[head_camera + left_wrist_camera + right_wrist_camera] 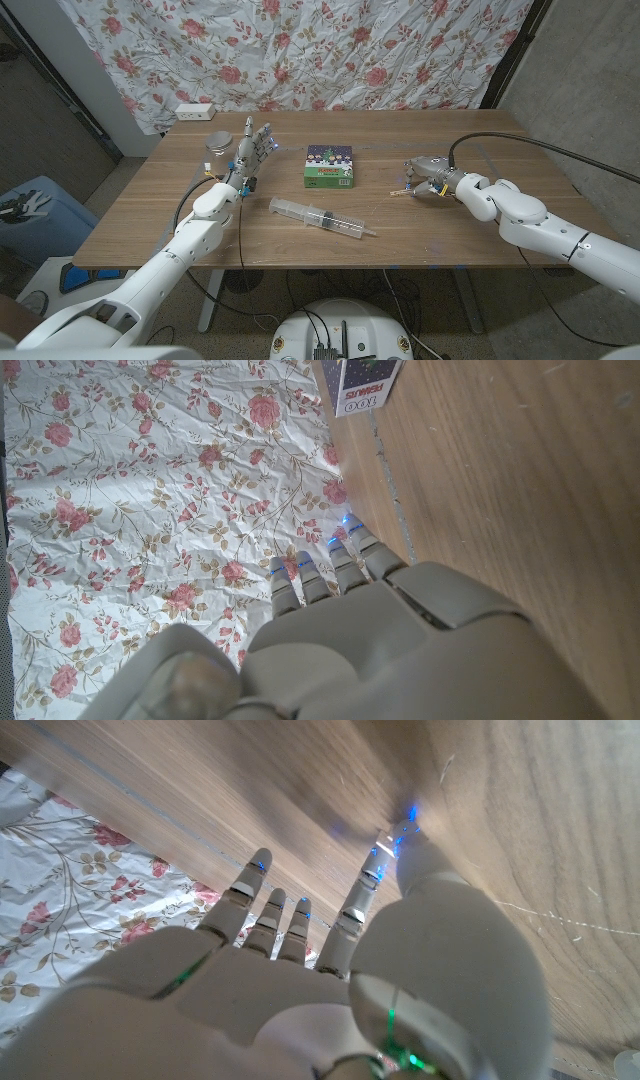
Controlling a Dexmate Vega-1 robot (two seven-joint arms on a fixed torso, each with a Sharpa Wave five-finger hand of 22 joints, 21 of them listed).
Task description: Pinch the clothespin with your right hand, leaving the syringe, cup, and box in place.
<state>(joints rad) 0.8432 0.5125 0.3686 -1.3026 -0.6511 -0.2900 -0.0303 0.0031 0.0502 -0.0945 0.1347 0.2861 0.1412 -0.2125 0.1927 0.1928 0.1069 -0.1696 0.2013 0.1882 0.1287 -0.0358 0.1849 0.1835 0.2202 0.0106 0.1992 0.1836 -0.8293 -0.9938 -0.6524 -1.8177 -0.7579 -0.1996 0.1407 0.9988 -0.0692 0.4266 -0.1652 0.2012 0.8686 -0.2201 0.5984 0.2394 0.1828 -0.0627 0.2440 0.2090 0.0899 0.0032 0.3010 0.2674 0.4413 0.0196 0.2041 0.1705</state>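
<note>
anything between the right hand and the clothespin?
Nothing visible. In the head view the right hand is already at the clothespin, fingers right over it. The box and syringe lie off to its left, the cup farther still.

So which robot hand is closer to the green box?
The left. The left hand is up beside the green box, on its left, next to the cup. The right hand is farther off on the box's other side, by the clothespin.

Small pale clothespin [405, 190] lies right of table centre, touching the right hand's [425, 178] fingertips; grip unclear.
</note>
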